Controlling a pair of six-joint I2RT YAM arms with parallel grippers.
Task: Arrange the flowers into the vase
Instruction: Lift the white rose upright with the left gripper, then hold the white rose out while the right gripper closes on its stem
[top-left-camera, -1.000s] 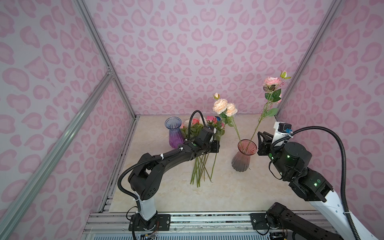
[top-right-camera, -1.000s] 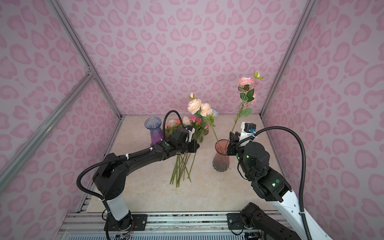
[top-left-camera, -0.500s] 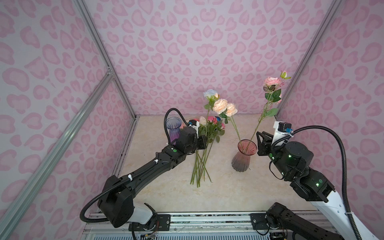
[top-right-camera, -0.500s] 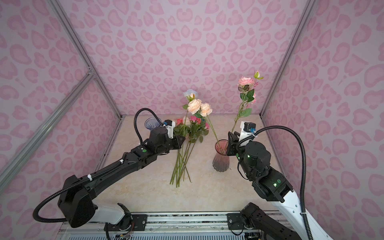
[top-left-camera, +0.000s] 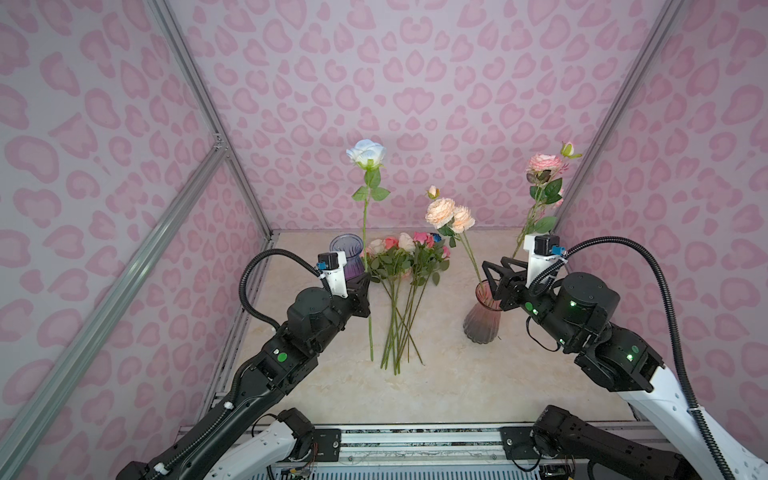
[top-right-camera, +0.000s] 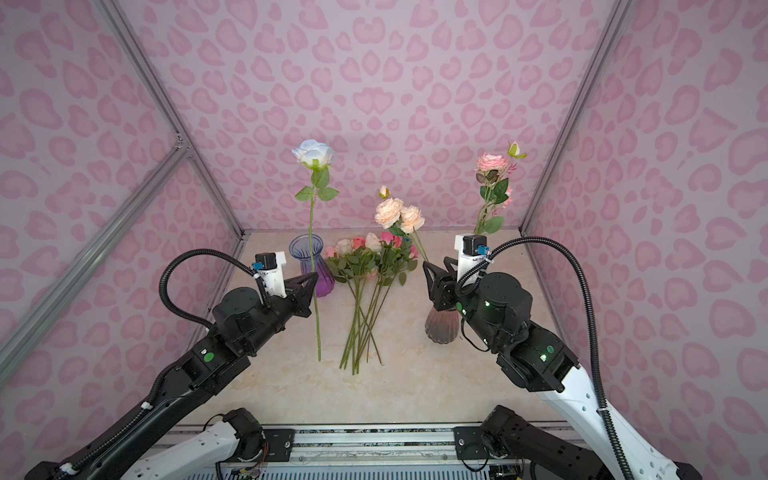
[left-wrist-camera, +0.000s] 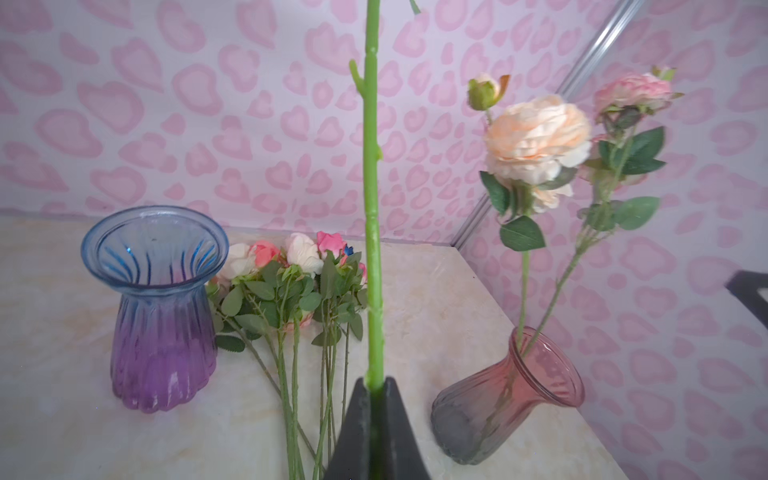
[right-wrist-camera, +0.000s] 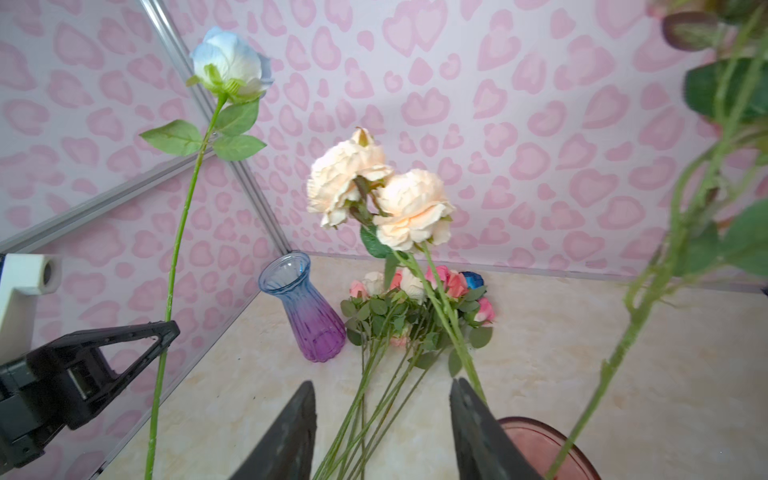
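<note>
My left end effector pinches the blue rose by mid-stem, upright — the bunch lies on the desk at its 3 o'clock. Right end effector gapes wide, empty, at the pink vase rim — peach spray and pink spray stand inside.

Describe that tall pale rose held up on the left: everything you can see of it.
The pale blue rose has a white-to-blue, fabric-looking bloom, three leaves just below and a long green plastic-looking stem with small nubs. It stands nearly upright, bloom on top. The left claw is shut on the stem's lower part. In a top view the stem crosses in front of the blue-purple vase.
</note>
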